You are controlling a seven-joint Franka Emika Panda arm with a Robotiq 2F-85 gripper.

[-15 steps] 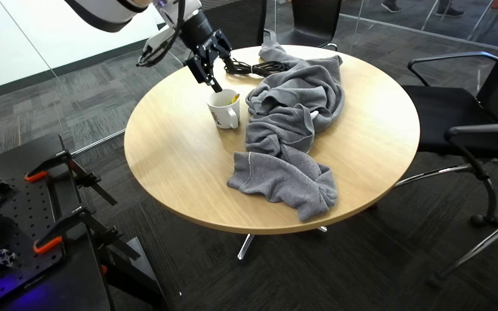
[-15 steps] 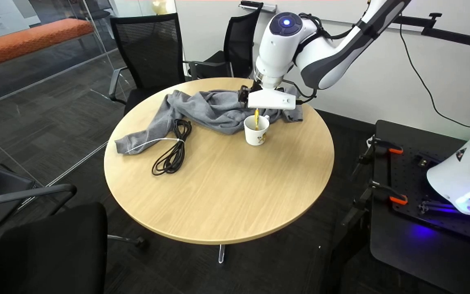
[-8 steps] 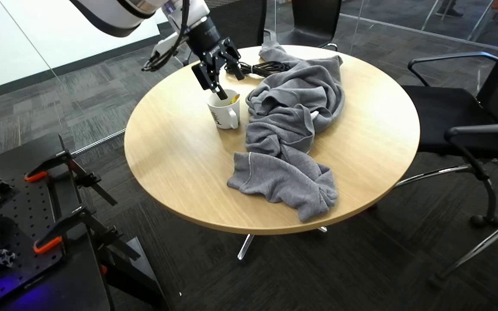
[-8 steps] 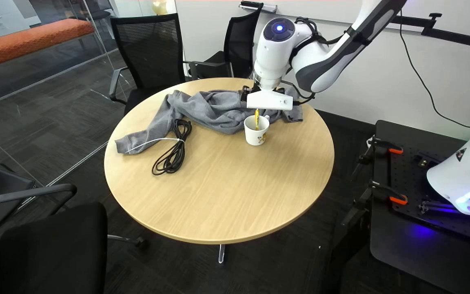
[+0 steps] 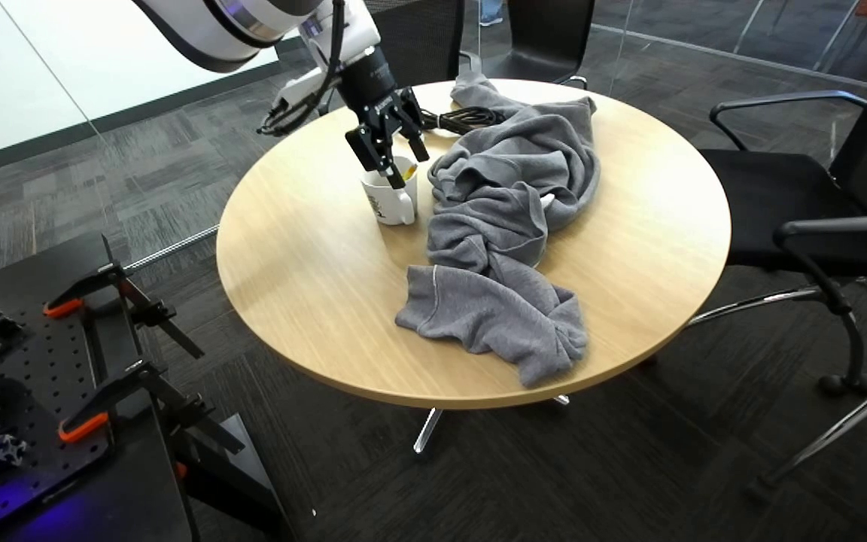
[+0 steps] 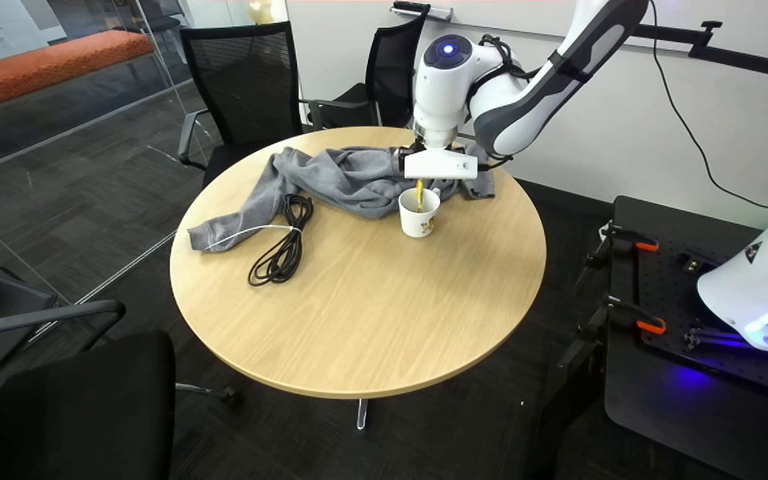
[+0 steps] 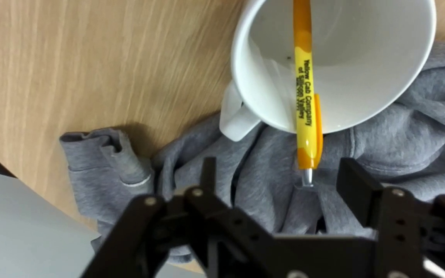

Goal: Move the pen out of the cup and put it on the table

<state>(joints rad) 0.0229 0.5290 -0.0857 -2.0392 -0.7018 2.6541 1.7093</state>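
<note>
A yellow and orange pen (image 7: 304, 96) leans in a white cup (image 7: 346, 88), its silver tip sticking out past the rim. The pen (image 5: 409, 172) and cup (image 5: 390, 203) show in an exterior view; the pen (image 6: 419, 193) and cup (image 6: 417, 223) also show in an exterior view. The cup stands upright on the round wooden table (image 5: 305, 301). My gripper (image 7: 279, 170) is open and empty. In the wrist view the pen's silver end appears between its fingers; whether it touches either finger I cannot tell. In an exterior view the gripper (image 5: 410, 168) is at the cup's rim.
A crumpled grey sweatshirt (image 5: 524, 165) lies right beside the cup, near its handle. A coiled black cable (image 6: 282, 250) lies on the table. Black chairs (image 6: 244, 87) stand around the table.
My open gripper has moved down and to the right in an exterior view, from above the cup to its rim. The cup and pen have not moved.
</note>
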